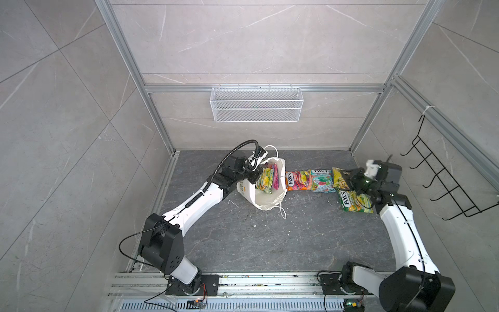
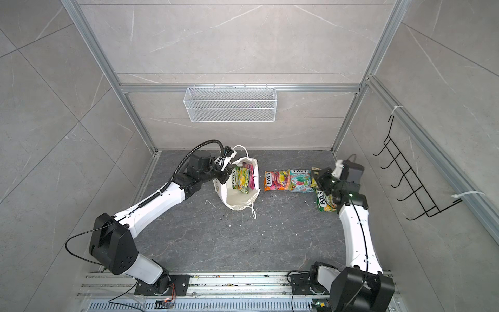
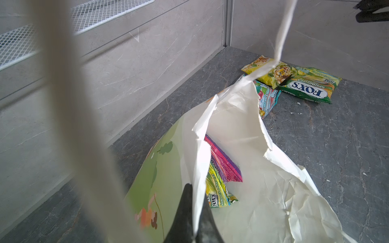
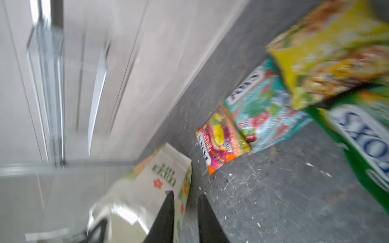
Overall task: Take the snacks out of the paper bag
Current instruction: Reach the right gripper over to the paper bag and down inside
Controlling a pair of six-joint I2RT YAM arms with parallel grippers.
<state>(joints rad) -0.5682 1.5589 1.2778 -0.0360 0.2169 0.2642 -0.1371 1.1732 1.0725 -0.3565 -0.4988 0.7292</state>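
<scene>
The white paper bag (image 1: 266, 198) stands upright on the grey table, its mouth open upwards. My left gripper (image 1: 256, 175) is shut on the bag's torn rim (image 3: 200, 168), one finger outside and one inside. A yellow-green snack (image 3: 219, 189) and a purple-pink one (image 3: 225, 166) stand inside the bag. To the bag's right lie an orange-red packet (image 1: 298, 180), a teal one (image 1: 321, 180), a yellow one (image 1: 340, 178) and a green FOX'S one (image 1: 353, 201). My right gripper (image 1: 349, 177) hovers over the yellow and green packets. Its jaws (image 4: 186, 197) stand narrowly apart, holding nothing. That wrist view is blurred.
A white wire mesh basket (image 1: 256, 104) hangs on the back wall. A black wire rack (image 1: 442, 178) hangs on the right wall. Aluminium frame posts stand at the back corners. Small white paper scraps (image 1: 232, 202) lie on the table near the bag.
</scene>
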